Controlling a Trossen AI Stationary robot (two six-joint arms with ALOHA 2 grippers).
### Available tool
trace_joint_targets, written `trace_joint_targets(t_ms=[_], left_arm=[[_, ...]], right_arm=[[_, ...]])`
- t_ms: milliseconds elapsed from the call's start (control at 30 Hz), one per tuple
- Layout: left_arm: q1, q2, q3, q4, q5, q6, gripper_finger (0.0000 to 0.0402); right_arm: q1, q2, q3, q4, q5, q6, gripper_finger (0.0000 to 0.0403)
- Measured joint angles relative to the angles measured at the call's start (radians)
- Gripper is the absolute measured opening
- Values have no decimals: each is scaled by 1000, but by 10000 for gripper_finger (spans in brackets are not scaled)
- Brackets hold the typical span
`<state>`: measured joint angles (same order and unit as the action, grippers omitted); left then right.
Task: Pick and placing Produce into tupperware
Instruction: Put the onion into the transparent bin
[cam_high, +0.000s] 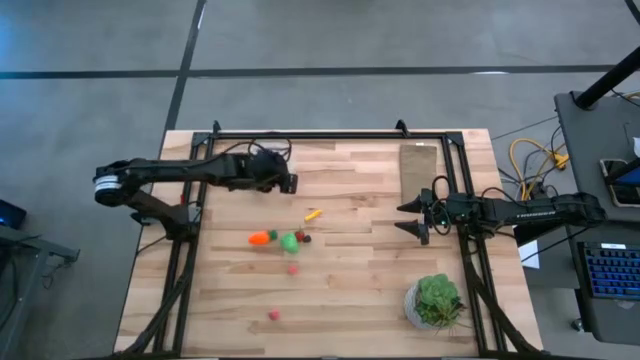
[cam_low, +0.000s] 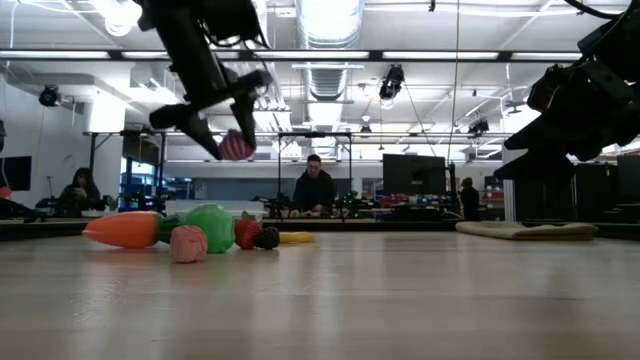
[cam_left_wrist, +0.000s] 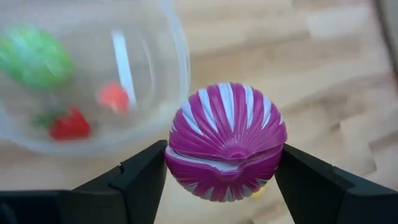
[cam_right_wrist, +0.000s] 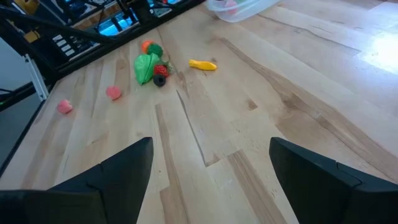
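Note:
My left gripper (cam_high: 290, 184) hangs over the table's far left part, shut on a purple-and-white striped ball (cam_left_wrist: 225, 142) that also shows in the low view (cam_low: 236, 146). The clear round tupperware (cam_left_wrist: 93, 81) lies just beyond it, with a green piece (cam_left_wrist: 32, 57) and red pieces (cam_left_wrist: 69, 124) showing through its wall. It also appears in the right wrist view (cam_right_wrist: 239, 7). On the table's middle lie an orange carrot (cam_high: 260, 238), a green piece (cam_high: 290, 241), a small red piece (cam_high: 303, 237) and a yellow bit (cam_high: 313, 213). My right gripper (cam_high: 413, 217) waits open at the right. My left gripper pinches the striped ball between its two fingers (cam_left_wrist: 140, 180), one on each side of the ball's widest part (cam_left_wrist: 177, 155). In the low view the fingers slant down from above. The ball is lifted clear of the table.
Two pink pieces (cam_high: 293, 268) (cam_high: 273, 314) lie nearer the near edge. A tan folded cloth (cam_high: 418, 165) rests at the far right, and a leafy plant in a white pot (cam_high: 435, 300) stands at the near right. People sit in the room behind the table.

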<state>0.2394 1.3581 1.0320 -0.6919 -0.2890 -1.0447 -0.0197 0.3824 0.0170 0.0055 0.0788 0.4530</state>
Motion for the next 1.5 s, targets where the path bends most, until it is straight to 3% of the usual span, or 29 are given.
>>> trace_joint_targets(t_ms=[100, 267, 533, 833, 1500], left_arm=[[12, -17, 8, 1, -67, 55, 258], [81, 12, 4, -6, -95, 136, 258], [204, 143, 5, -6, -45, 247, 258], [344, 215, 7, -7, 84, 312, 257], [422, 333, 43, 3, 186, 398, 257]], right_arm=[[0, 0, 0, 0, 0, 0, 313], [0, 0, 0, 0, 0, 0, 313], [0, 0, 0, 0, 0, 0, 313], [0, 0, 0, 0, 0, 0, 313], [0, 0, 0, 0, 0, 0, 313]])
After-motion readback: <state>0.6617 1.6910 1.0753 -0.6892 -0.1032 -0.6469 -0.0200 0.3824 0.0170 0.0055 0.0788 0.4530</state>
